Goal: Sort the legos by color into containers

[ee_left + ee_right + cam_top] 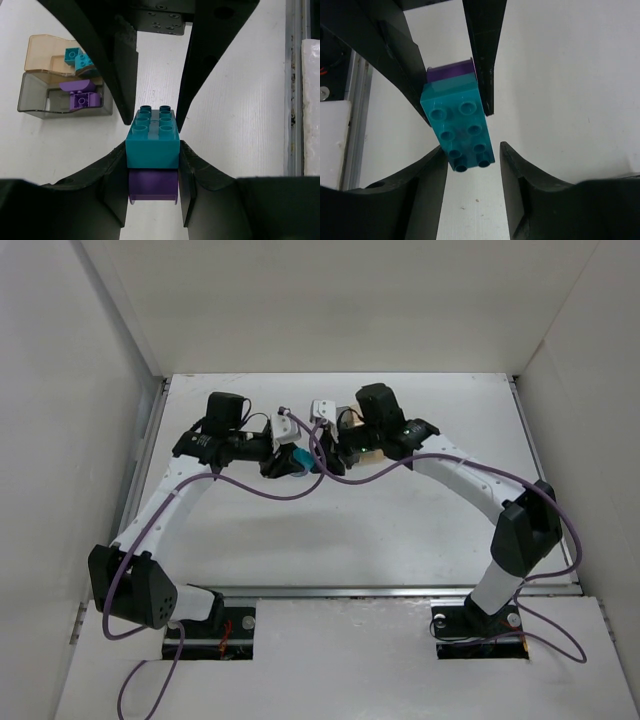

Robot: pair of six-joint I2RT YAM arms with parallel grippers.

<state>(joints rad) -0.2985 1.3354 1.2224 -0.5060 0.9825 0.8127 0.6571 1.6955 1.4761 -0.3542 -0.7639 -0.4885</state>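
Jaws of the left gripper (152, 172) clamp the joined pair mid-table, a teal studded plastic brick (152, 140) on a purple plastic brick (152, 186). The right gripper (472, 165) stands slightly parted astride the teal end. It should square to that tilted brick, pinch firmly, then pull straight.

Nothing I can read in any of the three views: no text, label, brand, number or sign comes through. Stud tops on the teal brick (459, 125) are the likeliest spot for embossed lettering, but at this sharpness I cannot tell whether any is there.
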